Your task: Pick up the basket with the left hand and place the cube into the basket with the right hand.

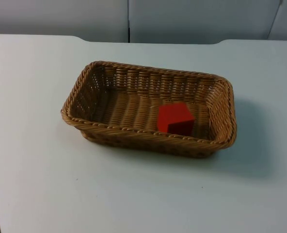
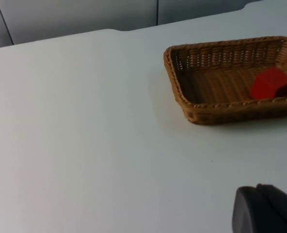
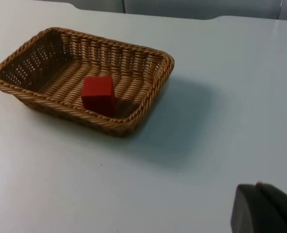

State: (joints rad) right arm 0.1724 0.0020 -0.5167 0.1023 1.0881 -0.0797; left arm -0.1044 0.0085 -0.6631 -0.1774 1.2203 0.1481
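Top view: the basket (image 1: pixel 148 109) sits on the white surface (image 1: pixel 37 170) at the middle of the frame, its long sides running from left to right and slightly down. The red cube (image 1: pixel 175 118) lies inside it, in the right half of the floor, near the front wall. A grey partition wall (image 1: pixel 61 17) closes the upper edge of the frame.

Left wrist view: the basket (image 2: pixel 231 80) stands flat on the surface (image 2: pixel 85 145), with the cube (image 2: pixel 271 83) on its woven floor toward the right end. One black fingertip of the left gripper (image 2: pixel 264 209) shows above the bare surface, well apart from the basket; whether this gripper is open or closed cannot be told.

Right wrist view: the basket (image 3: pixel 83 80) rests on the surface (image 3: pixel 206 145), and the cube (image 3: pixel 98 93) sits inside close to the nearer long wall. A black fingertip of the right gripper (image 3: pixel 264 208) hangs over the surface, well apart from the basket; its state cannot be told either.
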